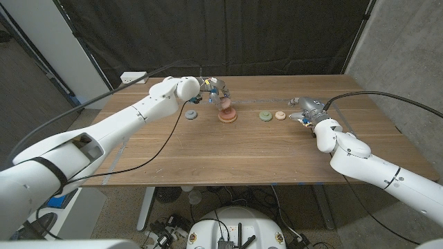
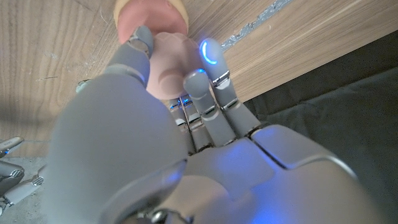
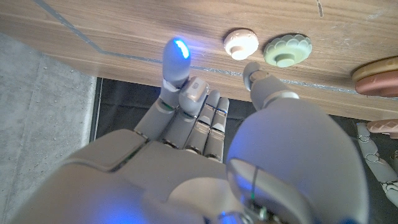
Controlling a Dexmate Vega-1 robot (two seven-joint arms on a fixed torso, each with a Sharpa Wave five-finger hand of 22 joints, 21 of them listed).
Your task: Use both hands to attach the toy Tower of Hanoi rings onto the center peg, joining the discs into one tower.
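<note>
Left robot hand gripping pink disc: lower squarely over tower base; right robot hand open, empty, beside cream disc.

The table is matt, grained wood, the left hand smooth grey plastic (faintly glossy), and the pink ring it holds looks matt and smooth.

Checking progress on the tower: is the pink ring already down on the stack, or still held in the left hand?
Still held: the left hand grips the pink ring just above the stack.
</note>
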